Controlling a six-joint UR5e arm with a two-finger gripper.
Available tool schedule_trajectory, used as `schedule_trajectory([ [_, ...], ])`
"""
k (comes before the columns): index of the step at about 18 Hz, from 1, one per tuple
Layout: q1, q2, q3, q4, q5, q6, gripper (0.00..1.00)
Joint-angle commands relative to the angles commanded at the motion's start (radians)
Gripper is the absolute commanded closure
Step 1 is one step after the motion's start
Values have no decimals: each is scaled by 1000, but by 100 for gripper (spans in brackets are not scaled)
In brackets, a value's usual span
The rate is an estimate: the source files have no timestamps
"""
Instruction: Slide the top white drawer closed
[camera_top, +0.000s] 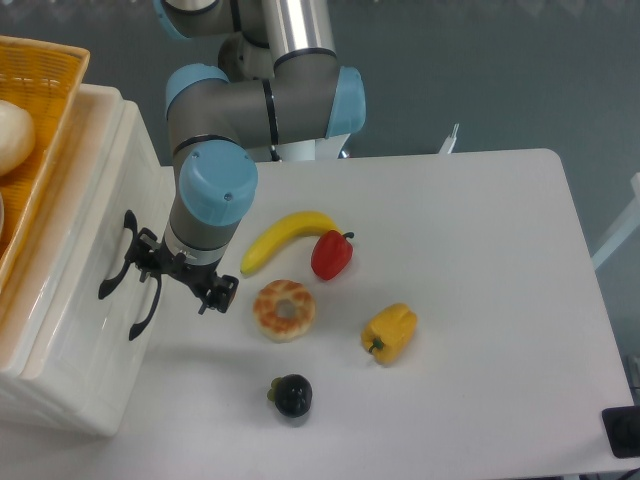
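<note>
The white cabinet (70, 330) stands at the left edge of the table. The top white drawer (95, 215) has a curved black handle (113, 258) on its front. The lower white drawer's identical handle (143, 308) sits just to the right of it. The top drawer's front looks about level with the lower drawer's front. My gripper (186, 272) points down at the table beside the cabinet front, with its jaws spread open and empty. Its left finger (148, 250) is at the top drawer's handle, touching or nearly touching it.
An orange wicker basket (45, 70) holding a pale round thing sits on top of the cabinet. On the table to the right lie a banana (285, 238), a red pepper (331, 255), a doughnut (284, 310), a yellow pepper (390, 333) and a dark fruit (292, 396).
</note>
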Motion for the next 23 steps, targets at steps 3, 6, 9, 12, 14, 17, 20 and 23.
schedule_trajectory([
  [3,0,0,0,0,2,2,0],
  [6,6,-2,8,2,2,15,0],
  [9,35,0,31,2,11,93,0],
  [12,64,15,60,-2,141,253,0],
  [14,97,28,90,-8,193,320,0],
  [17,145,89,86,-14,193,507,0],
  [20,204,138,69,-11,199,743,0],
  [23,244,159,69,-11,209,880,0],
])
